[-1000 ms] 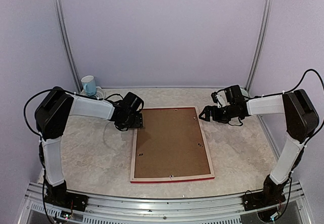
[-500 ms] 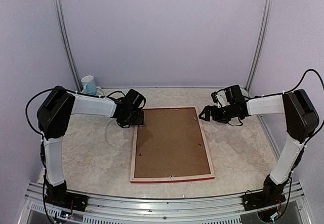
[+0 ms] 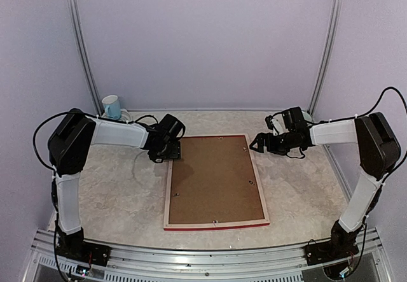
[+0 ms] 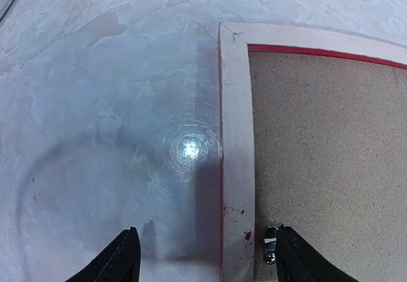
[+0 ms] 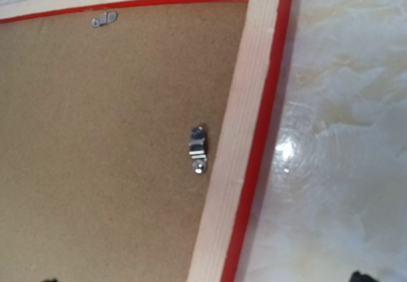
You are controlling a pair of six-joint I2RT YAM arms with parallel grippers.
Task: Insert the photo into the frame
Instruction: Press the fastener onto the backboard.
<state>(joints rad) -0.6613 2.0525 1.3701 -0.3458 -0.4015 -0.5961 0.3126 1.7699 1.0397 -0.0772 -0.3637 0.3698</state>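
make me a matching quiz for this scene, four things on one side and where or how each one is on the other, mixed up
Things:
1. mug
2. backing board
3. left tool
4. right tool

Places or states:
a. open, beside the far right corner of the frame
b. brown, lying inside the frame
c. at the far left corner of the table
d. open, astride the frame's left rail near its far corner

Pairs: 1-c; 2-b; 3-d; 4-a

Pale blue mug (image 3: 110, 107) at the marbled table's (image 3: 114, 186) far left corner, close to the lilac wall (image 3: 203, 40)
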